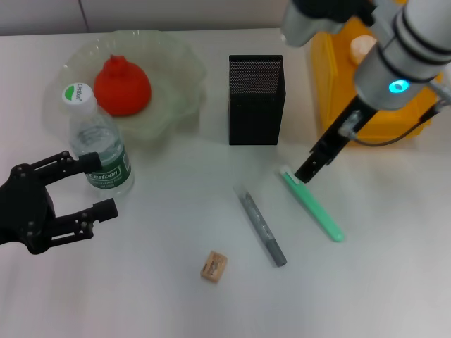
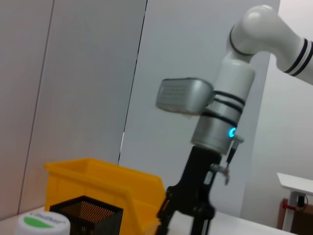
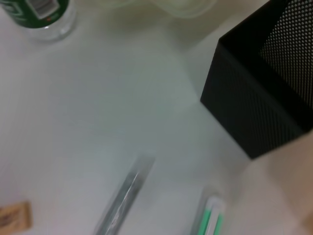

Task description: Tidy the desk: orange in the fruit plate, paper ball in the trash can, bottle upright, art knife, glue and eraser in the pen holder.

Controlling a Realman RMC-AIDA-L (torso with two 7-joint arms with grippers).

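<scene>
R pincer (image 1: 304,173) hangs low over the desk (image 1: 162,296), tip right at the white end of the green art knife (image 1: 313,205); it is wide open. L pincer (image 1: 90,184) spread wide, just beside the upright bottle (image 1: 99,144). Orange (image 1: 122,86) sits in fruit plate (image 1: 173,63). Grey glue (image 1: 261,227) and eraser (image 1: 213,266) lie flat, in front of black pen holder (image 1: 256,98). Paper ball (image 1: 363,46) in yellow trash can (image 1: 331,84).

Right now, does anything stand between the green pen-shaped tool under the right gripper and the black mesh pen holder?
Nothing visible does. The green pen-shaped tool lies on bare white table, with open surface up to the black mesh pen holder. The right gripper is at its far end.
</scene>
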